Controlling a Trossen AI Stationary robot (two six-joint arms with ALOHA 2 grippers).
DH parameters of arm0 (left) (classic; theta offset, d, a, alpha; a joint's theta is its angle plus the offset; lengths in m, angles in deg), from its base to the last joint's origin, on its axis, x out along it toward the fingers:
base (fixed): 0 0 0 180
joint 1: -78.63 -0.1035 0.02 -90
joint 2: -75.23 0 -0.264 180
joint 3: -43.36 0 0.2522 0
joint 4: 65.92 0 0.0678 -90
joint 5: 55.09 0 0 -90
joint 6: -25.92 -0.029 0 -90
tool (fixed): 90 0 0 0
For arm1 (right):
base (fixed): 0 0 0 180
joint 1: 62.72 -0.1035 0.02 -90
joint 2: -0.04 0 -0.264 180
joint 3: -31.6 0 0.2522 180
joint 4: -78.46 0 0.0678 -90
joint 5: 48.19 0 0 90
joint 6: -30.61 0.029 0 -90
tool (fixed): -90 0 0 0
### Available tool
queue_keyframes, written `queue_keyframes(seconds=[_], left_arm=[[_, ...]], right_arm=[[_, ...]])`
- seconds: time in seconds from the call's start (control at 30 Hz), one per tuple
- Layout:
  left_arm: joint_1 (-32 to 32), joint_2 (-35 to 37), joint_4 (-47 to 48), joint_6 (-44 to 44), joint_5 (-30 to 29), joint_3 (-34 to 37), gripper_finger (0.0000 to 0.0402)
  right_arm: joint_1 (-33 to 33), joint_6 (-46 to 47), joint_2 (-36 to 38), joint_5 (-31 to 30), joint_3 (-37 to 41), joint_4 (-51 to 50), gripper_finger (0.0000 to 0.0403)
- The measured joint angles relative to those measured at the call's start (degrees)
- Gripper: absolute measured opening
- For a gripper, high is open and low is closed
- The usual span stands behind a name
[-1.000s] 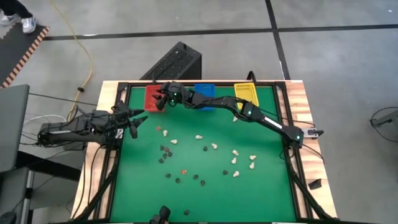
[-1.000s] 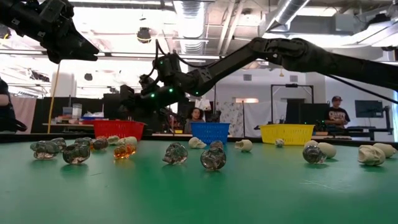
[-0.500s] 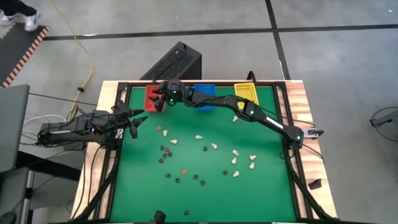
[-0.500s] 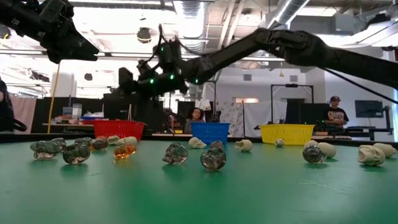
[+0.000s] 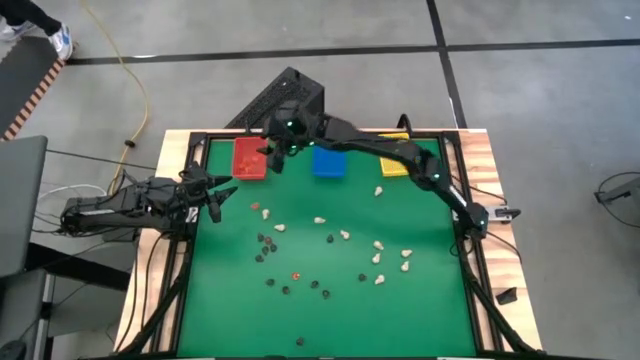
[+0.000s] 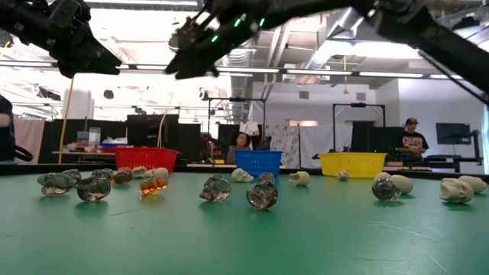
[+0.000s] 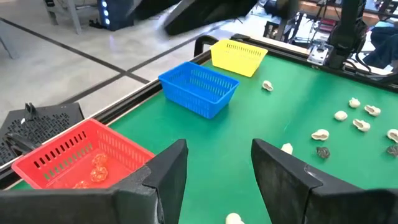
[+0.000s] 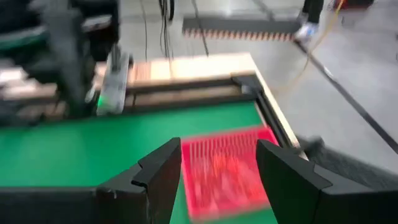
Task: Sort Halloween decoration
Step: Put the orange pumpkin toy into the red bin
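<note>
Green table (image 5: 430,300): red bin (image 5: 248,158), blue bin (image 5: 328,162), yellow bin (image 5: 396,164) along far edge. Red bin holds orange trinkets (image 7: 98,163); other bins' contents unclear. Right gripper (image 5: 272,152) above red bin, fingers spread, empty. Left gripper (image 5: 222,196) at left edge, open, empty. Loose trinkets (image 5: 320,250) mid-table.

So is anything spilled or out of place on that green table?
Nothing looks broken. The tiny cream, black and orange trinkets lie scattered loose across the green table, unsorted; only the red plastic bin holds a few orange ones.
</note>
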Motion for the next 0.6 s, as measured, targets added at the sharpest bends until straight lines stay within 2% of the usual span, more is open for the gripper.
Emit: queue_keyframes(seconds=[0.1, 0.37, 0.47, 0.6], left_arm=[[0.0, 0.0, 0.0, 0.0, 0.0, 0.0, 0.0169], [0.0, 0.0, 0.0, 0.0, 0.1, 0.0, 0.0169], [0.0, 0.0, 0.0, 0.0, 0.1, 0.0, 0.0169], [0.0, 0.0, 0.0, 0.0, 0.1, 0.0, 0.0169]], right_arm=[[-0.3, -3.0, 4.5, -0.7, 0.0, -9.9, 0.0238], [-3.1, -10.4, 18.3, -12.1, 0.0, -31.3, 0.0238], [-3.6, -9.0, 24.7, -17.3, 0.0, -39.8, 0.0238], [-4.9, -2.2, 32.5, -22.2, 0.4, -49.3, 0.0238]])
